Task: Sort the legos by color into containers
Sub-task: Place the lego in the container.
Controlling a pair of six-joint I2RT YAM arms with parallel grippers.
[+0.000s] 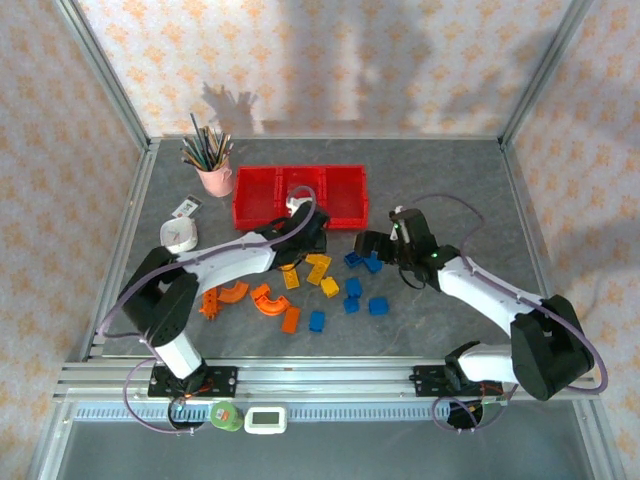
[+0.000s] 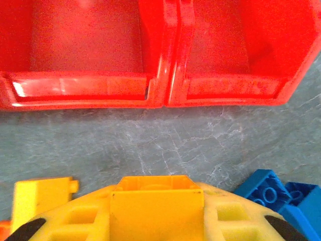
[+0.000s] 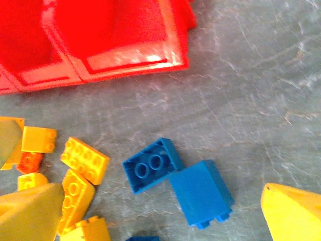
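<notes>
Left jaws clamp a yellow lego [image 2: 156,203] before the bins [image 2: 165,95]; right jaws gape wide above blue legos [image 3: 152,165].

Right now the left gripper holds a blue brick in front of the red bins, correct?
No: the brick in the left gripper is yellow, not blue, as the left wrist view shows. It is held in front of the red bins.

Looks like a robot lab test cell imo, not a home: alu frame posts [image 1: 105,75] w/ floral backdrop panels [image 1: 330,50] around a grey tabletop [image 1: 460,190], left arm [image 1: 220,265] + right arm [image 1: 480,290] bolted to an extrusion rail [image 1: 330,378] up front.
</notes>
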